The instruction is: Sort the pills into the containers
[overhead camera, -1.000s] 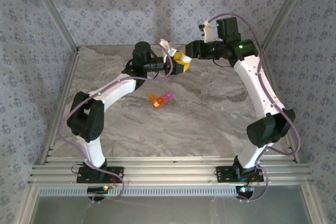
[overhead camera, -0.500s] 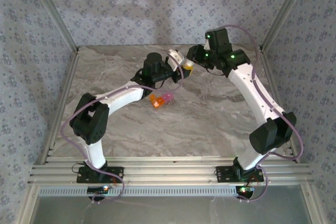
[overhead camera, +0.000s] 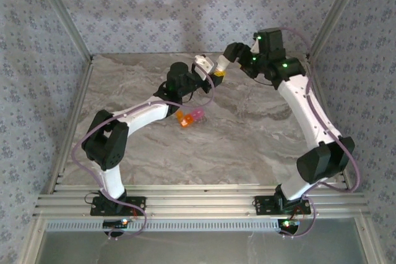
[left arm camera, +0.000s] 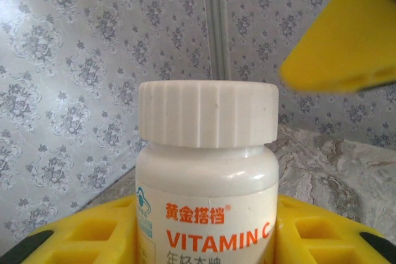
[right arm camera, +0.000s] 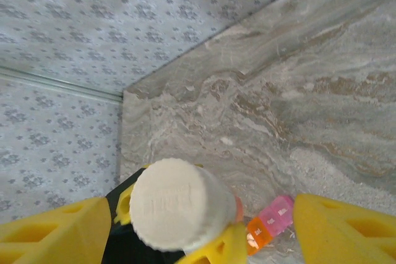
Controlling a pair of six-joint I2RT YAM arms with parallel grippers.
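The vitamin C bottle (left arm camera: pixel 207 177) is clamped in the left gripper (overhead camera: pixel 199 73) and held off the table (overhead camera: pixel 260 134), its ribbed cap (right arm camera: pixel 173 203) on. The right gripper (overhead camera: pixel 221 66) is spread apart on either side of the cap, not touching it. Uncapping appears to be in hand, so closing and twisting are called for. The pill containers (overhead camera: pixel 190 116) lie on the marble near the left forearm, with open room around them
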